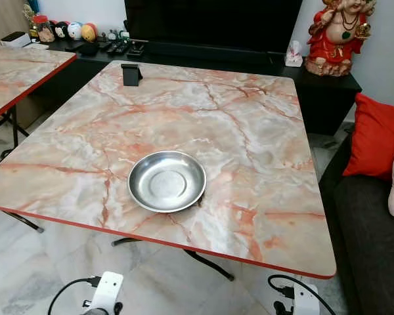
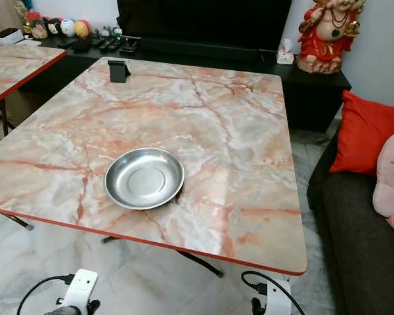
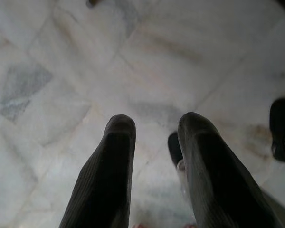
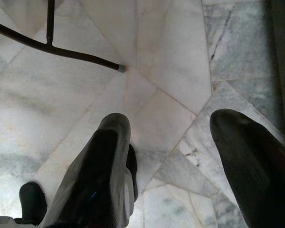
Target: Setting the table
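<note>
A steel bowl (image 1: 167, 180) sat empty on the marble-patterned table (image 1: 249, 125), towards the near edge and a little left of the middle. Over at the far left corner stood a small black stand (image 1: 131, 73), well apart from it. Both arms hung low below the table edge. The left gripper (image 3: 154, 130) pointed down at the pale floor tiles (image 3: 61, 57), fingers apart, holding nothing. The right gripper (image 4: 168, 126) did the same, spread wide above the tiles, near a black table leg (image 4: 61, 50). A red cushion (image 1: 375, 136) leaned on the sofa at the right.
</note>
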Available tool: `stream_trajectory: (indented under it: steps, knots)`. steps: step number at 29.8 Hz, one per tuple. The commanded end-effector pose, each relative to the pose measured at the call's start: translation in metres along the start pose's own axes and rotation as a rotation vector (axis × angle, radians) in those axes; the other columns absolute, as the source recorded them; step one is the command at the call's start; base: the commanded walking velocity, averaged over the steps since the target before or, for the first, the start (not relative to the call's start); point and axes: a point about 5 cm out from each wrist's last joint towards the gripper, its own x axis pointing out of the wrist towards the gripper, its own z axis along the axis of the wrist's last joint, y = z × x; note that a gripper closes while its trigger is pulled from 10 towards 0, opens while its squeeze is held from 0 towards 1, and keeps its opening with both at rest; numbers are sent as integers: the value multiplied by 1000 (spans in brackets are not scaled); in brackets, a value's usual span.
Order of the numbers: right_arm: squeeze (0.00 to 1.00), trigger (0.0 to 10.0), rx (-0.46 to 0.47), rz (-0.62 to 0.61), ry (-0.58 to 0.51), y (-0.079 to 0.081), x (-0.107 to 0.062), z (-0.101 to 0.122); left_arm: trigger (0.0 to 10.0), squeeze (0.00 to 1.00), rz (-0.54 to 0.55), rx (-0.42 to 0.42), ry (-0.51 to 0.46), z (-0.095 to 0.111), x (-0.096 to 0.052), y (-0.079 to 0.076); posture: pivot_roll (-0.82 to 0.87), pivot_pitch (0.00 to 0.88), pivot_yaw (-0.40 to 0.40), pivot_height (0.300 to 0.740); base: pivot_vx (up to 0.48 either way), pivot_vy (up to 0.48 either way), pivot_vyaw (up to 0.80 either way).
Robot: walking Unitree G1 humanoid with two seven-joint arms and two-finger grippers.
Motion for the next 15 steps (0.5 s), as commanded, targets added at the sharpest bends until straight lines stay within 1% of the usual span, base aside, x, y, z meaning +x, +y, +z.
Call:
stream_trajectory:
  steps: [1,2,3,4,5,6,8,10,11,13,15]
  knots:
    - [0,10000,-3,3,-6,0,0,0,10000,0,-14,-45,-30,3,0,-5,11,0,-38,740,0,0,0]
    - [0,10000,-3,3,-6,0,0,0,10000,0,-14,-45,-30,3,0,-5,11,0,-38,740,0,0,0]
    - [0,10000,-2,6,-8,2,0,0,10000,0,-34,-70,-46,5,1,-8,9,0,-37,740,0,0,0]
    - [0,10000,2,10,-12,3,0,0,10000,0,-52,-78,-47,6,1,-12,9,0,-37,740,0,0,0]
    - [0,10000,2,10,-12,3,0,0,10000,0,-52,-78,-47,6,1,-12,9,0,-37,740,0,0,0]
    - [0,10000,4,11,-13,3,0,0,10000,0,-49,-96,-48,5,1,-12,11,0,-35,740,0,0,0]
    - [0,10000,15,10,-11,5,0,-1,10000,0,-32,-120,-44,4,0,-9,8,0,-33,740,0,0,0]
    - [0,10000,16,10,-10,5,0,-1,10000,0,-27,-123,-47,3,0,-7,8,0,-33,740,0,0,0]
    - [0,10000,23,10,-9,5,0,-1,10000,0,-19,-141,-49,4,0,-6,9,0,-32,740,0,0,0]
    - [0,10000,75,-11,-10,4,0,-1,10000,0,7,-225,-51,3,0,1,8,0,-33,740,0,0,0]
    - [0,10000,81,-13,-11,4,0,-1,10000,0,8,-235,-52,4,0,2,7,0,-33,740,0,0,0]
